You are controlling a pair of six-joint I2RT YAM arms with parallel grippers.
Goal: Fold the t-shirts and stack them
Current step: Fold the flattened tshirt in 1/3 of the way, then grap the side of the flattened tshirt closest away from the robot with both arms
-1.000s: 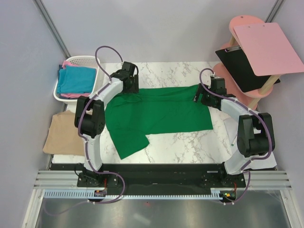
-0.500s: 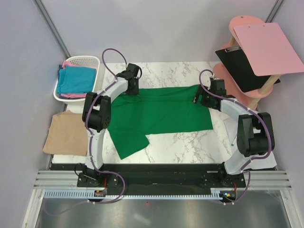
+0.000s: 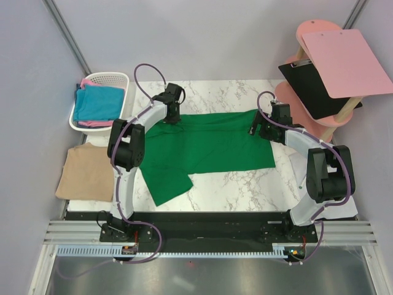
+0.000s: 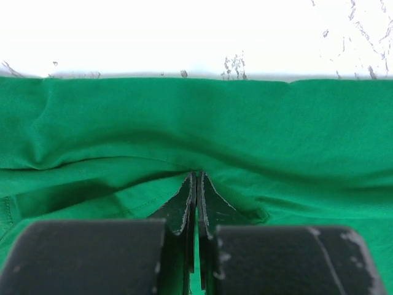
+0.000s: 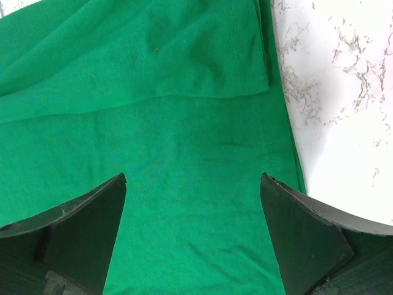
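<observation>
The marble table (image 3: pixel 245 184) carries a green shirt (image 3: pixel 209 147) spread across its middle, with one sleeve angled toward the near left. A tan shirt (image 3: pixel 86 175) lies at the table's left edge. A teal shirt (image 3: pixel 98 103) sits in the basket (image 3: pixel 107 78) at far left. The left gripper (image 4: pixel 196 184), fingers pressed together, pinches a fold near the green shirt's far edge. The right gripper (image 5: pixel 194 184), fingers spread wide, hangs over the shirt's right hem.

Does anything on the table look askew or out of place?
Yes: the green t-shirt is not a neat rectangle. One flap sticks out slantwise toward the near left, and cloth bunches where the left gripper pinches its far edge.
</observation>
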